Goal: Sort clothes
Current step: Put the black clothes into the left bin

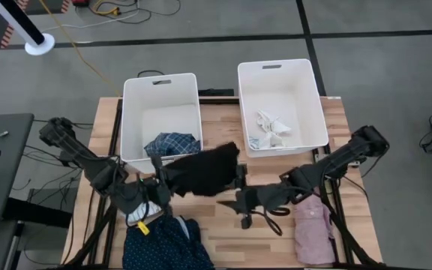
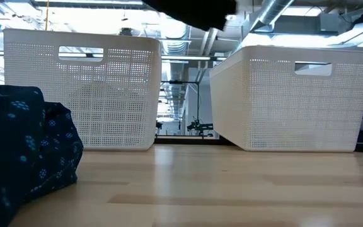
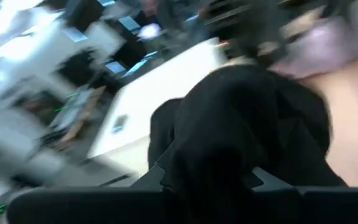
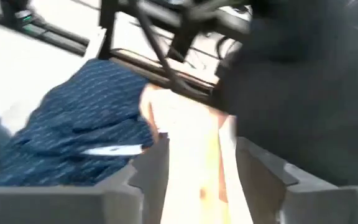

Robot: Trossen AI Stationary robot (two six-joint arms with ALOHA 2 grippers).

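Observation:
My left gripper (image 1: 163, 184) is shut on a black garment (image 1: 205, 169), held above the table in front of the left bin; the garment's lower edge shows at the top of the low view (image 2: 188, 12). My right gripper (image 1: 236, 202) is open and empty, just near-side of the black garment's right end (image 4: 303, 81). A navy patterned garment (image 1: 163, 241) lies at the table's near edge, and a pale pink one (image 1: 313, 225) lies at the near right. A blue plaid garment (image 1: 172, 144) lies in the left bin and a white one (image 1: 271, 127) in the right bin. My left gripper pinches the black garment between its two fingers at its left end (image 3: 210, 155), coming level from the table's left side. The cloth is bunched in several folds there. The garment spreads toward the right from the fingers and is lifted clear of the table.
Two white plastic bins stand side by side at the far half of the table, the left one (image 1: 137, 112) and the right one (image 1: 310, 90). A small white piece lies under my left arm. Bare wood (image 1: 231, 240) lies between the navy and pink garments.

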